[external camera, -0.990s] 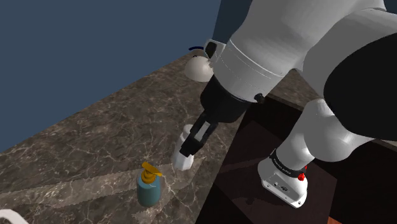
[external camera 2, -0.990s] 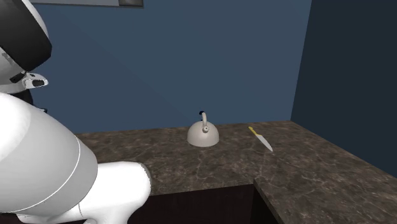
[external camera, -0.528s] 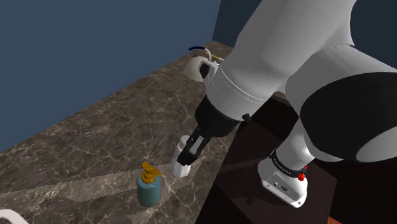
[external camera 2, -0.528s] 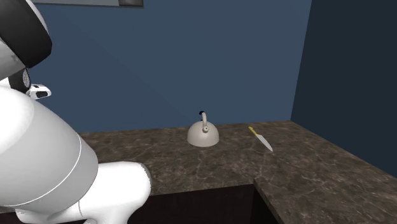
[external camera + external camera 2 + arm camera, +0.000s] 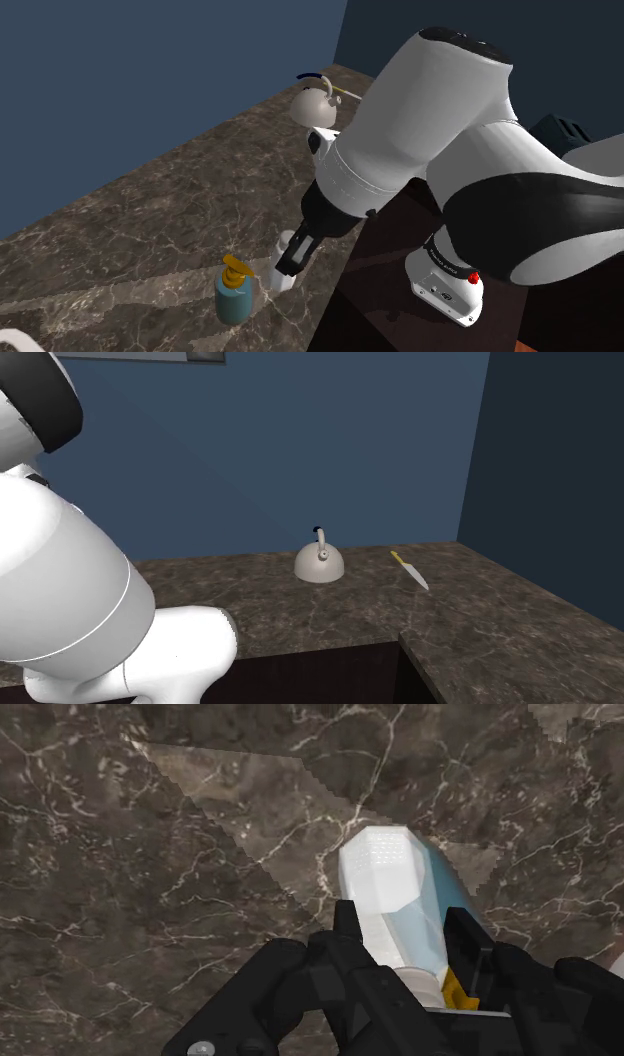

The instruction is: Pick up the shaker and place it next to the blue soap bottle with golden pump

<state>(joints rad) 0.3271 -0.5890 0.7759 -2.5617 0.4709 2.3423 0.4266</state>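
The pincer (image 5: 293,257) is clamped on the white shaker (image 5: 282,277), and in the wrist view its two black fingers (image 5: 347,932) press the shaker's sides with no gap. Over the last second the arm has folded down and carried the shaker lower, toward the shoulder view's left. It was hanging clear above the dark marbled worktop (image 5: 150,215), and its lower end now sits at or just over the stone, though actual contact cannot be made out. It is also closer to the blue soap bottle (image 5: 236,298), just beside it and slightly farther from the camera. In the wrist view the bottle's blue body and golden pump (image 5: 455,990) peek out right behind the shaker.

This suggests the carry is nearly done and the placing step is under way. What seems left is to settle the base flat, let go and lift straight away without nudging the bottle. The kettle (image 5: 320,560) and the knife (image 5: 410,569) lie well apart from this spot.
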